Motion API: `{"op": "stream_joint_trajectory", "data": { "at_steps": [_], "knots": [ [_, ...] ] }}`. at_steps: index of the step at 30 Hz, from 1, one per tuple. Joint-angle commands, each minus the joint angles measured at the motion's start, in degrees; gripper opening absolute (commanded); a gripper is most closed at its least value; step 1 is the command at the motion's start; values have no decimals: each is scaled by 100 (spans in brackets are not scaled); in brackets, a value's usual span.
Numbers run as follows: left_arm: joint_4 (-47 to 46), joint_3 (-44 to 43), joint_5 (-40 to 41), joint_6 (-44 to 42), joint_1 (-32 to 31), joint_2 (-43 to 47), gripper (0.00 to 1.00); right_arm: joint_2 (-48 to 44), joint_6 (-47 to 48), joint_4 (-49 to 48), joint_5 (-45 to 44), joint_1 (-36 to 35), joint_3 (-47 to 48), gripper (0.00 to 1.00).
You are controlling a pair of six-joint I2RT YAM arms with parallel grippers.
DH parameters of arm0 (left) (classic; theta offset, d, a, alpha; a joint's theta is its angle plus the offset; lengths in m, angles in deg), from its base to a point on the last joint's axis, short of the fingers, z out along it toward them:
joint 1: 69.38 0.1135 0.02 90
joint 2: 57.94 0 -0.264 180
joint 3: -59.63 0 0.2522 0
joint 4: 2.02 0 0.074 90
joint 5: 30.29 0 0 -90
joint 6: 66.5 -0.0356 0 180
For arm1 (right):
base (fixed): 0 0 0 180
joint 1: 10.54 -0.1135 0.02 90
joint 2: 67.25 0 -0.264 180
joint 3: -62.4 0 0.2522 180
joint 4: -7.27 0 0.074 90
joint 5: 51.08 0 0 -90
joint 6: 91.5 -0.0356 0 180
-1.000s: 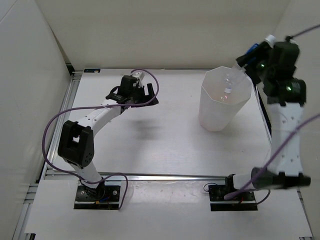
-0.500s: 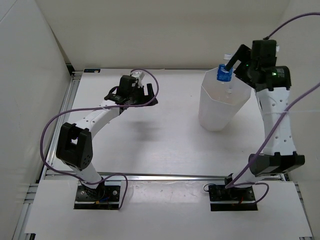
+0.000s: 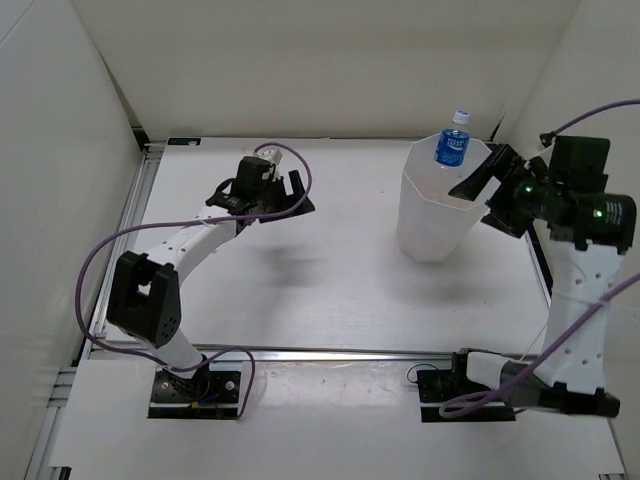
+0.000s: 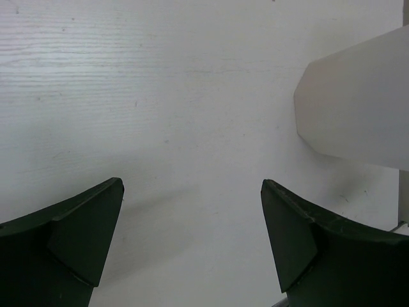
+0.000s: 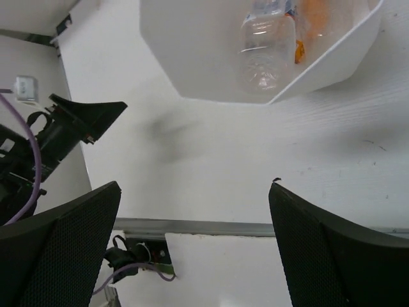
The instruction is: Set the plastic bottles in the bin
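Observation:
The bin (image 3: pixel 430 225), white and translucent, stands at the table's far right. A clear bottle with a blue label (image 3: pixel 452 147) is upright in its mouth at the far rim, its white cap above the rim and nothing gripping it. In the right wrist view the bin (image 5: pixel 192 51) holds a plain clear bottle (image 5: pixel 262 57) and an orange bottle (image 5: pixel 313 19). My right gripper (image 3: pixel 478 178) hangs open and empty just right of the rim, with bare table between its fingers (image 5: pixel 195 185). My left gripper (image 3: pixel 302 192) is open and empty over the table, well left of the bin (image 4: pixel 358 109).
White walls close in the table on the left, back and right. A metal rail (image 3: pixel 330 352) runs along the near edge by the arm bases. Purple cables loop off both arms. The left gripper (image 4: pixel 192 184) looks down on bare table.
My right gripper went from shut on the blue-labelled bottle to open, letting it go over the bin, then drew back toward the near side and lower. The left arm barely moved.

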Motion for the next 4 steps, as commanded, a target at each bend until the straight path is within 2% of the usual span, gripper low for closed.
{"op": "stream_joint_trajectory", "data": {
  "at_steps": [1,4],
  "knots": [
    [65,113,503,104,-250,766,100,-371,448,-99,590,157,-67,100],
    [258,183,1160,-186,-531,1161,100,-537,555,34,415,-18,-277,100]
  ]
}}
